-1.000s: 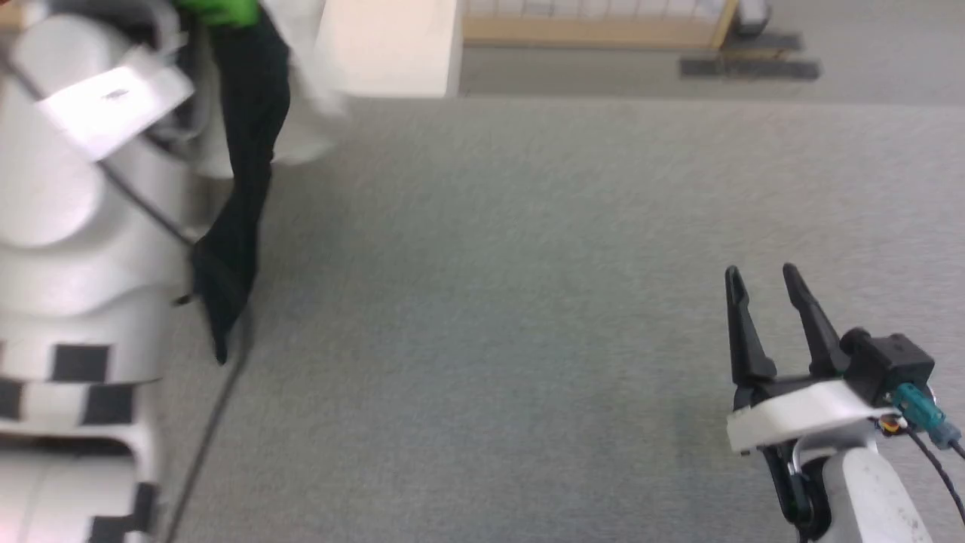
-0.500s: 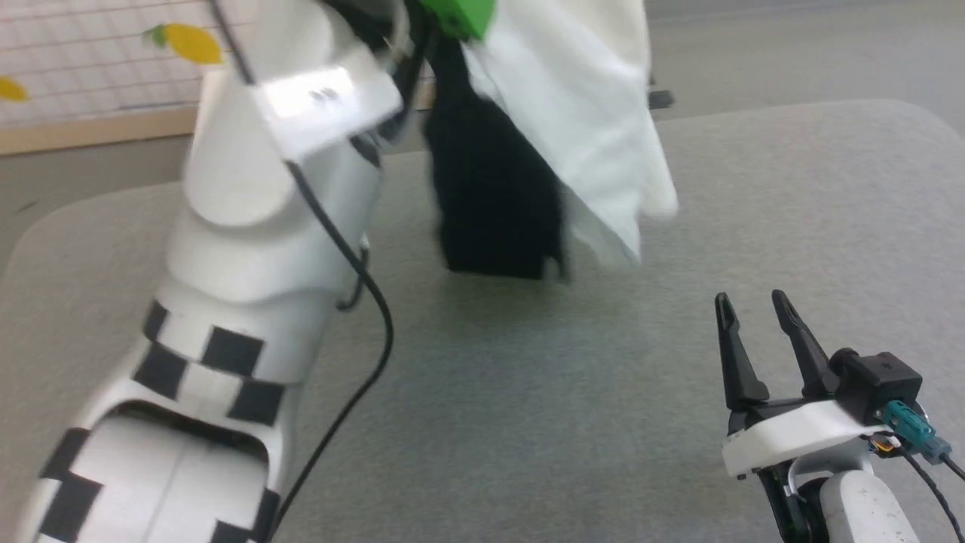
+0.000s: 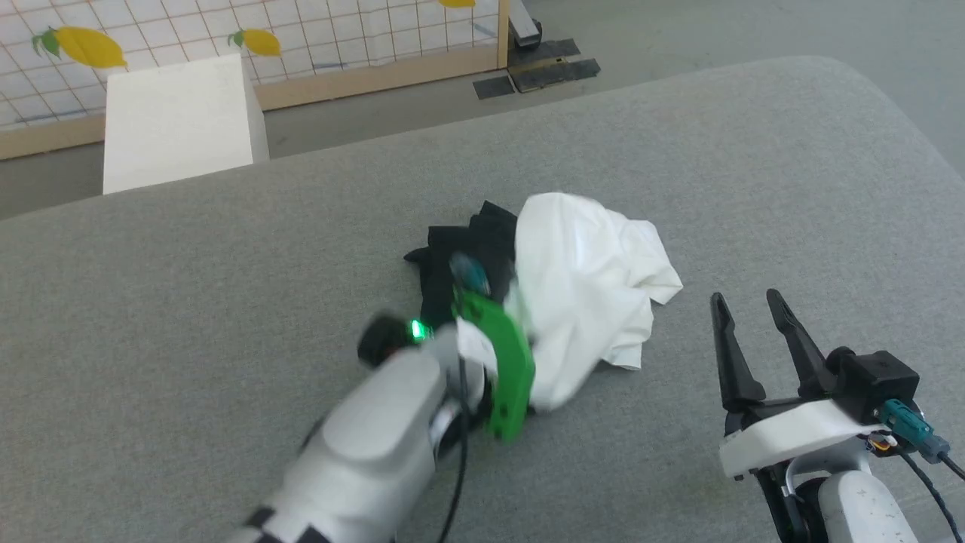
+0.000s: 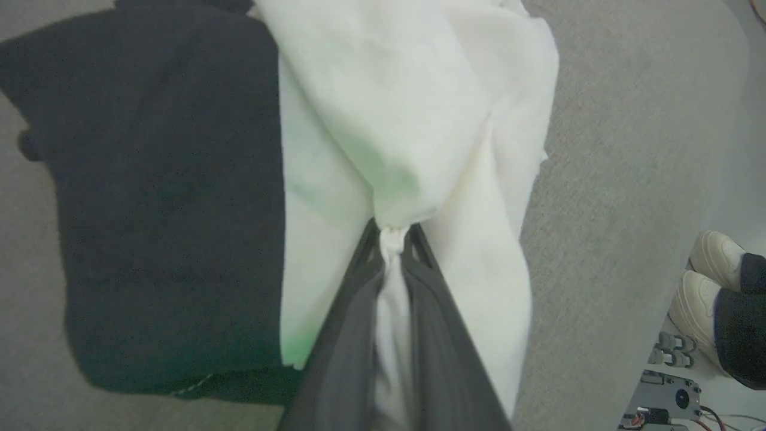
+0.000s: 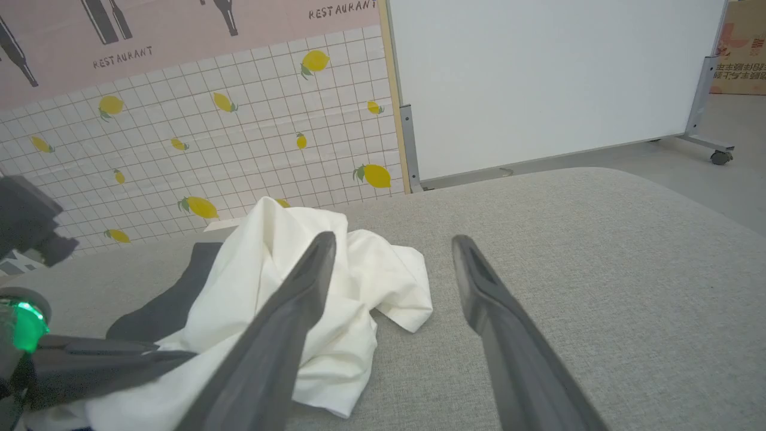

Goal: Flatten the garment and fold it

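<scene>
The garment (image 3: 588,294) lies bunched in a heap near the middle of the grey padded surface (image 3: 226,302), white panel crumpled over the black part. Your left gripper (image 4: 392,234) is clamped on a thin twist of white cloth. Your right gripper (image 3: 745,302) hangs near the heap, apart from it, jaws wide, holding nothing. Risks, as I judge them: the pinch is small, so a quick lift may slip it free; it may catch several layers, so pulling spreads nothing; one-handed dragging just shifts the whole bundle
</scene>
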`<state>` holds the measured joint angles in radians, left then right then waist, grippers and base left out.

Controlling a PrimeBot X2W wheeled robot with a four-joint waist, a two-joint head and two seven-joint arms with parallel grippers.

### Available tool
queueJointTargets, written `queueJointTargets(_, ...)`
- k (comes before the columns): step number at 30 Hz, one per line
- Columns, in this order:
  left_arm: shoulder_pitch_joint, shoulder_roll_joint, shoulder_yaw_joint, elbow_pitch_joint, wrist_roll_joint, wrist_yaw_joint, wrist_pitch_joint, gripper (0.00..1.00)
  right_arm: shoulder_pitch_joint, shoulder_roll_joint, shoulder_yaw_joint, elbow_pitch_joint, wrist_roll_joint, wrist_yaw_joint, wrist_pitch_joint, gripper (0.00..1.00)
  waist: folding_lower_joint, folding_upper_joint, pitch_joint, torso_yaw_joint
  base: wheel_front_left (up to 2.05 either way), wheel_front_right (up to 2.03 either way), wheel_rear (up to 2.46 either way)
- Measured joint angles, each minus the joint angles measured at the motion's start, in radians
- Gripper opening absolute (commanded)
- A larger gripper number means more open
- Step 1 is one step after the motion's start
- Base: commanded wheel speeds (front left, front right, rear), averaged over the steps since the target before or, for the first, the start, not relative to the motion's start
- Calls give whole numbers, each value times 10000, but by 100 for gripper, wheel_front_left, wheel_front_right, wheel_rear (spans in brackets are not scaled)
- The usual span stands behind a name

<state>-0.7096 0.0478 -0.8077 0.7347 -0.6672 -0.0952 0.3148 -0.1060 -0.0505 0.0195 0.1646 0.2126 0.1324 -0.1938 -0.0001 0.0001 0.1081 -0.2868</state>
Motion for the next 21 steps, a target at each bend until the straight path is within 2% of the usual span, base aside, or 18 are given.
queueJointTargets(4,579,0,-506,159,-414,-136,803,0,35,-2,-12,10,2,0,0,100,0,0,66,14,0,0,0)
queueJointTargets(5,649,-6,-539,151,-499,-153,853,58,37,-2,-10,15,2,0,2,100,0,0,63,40,0,0,0)
queueJointTargets(6,679,-2,-518,84,-537,-153,767,100,37,-2,0,15,2,0,2,100,0,0,54,68,0,0,0)
queueJointTargets(8,705,6,-353,-130,-560,-130,251,100,37,0,-8,13,2,0,2,100,0,0,31,130,0,0,0)
queueJointTargets(12,722,230,247,-1020,-514,163,-1507,100,57,0,-40,-23,-2,0,17,100,0,0,-63,312,0,0,0)
queueJointTargets(18,1009,1074,1515,-2470,-79,1170,-4675,100,155,0,-249,-274,-19,0,138,100,0,0,-190,720,0,0,0)
queueJointTargets(21,1576,1611,2034,-3003,190,1697,-5450,100,271,2,-364,-374,-54,0,215,100,0,0,-249,947,0,0,0)
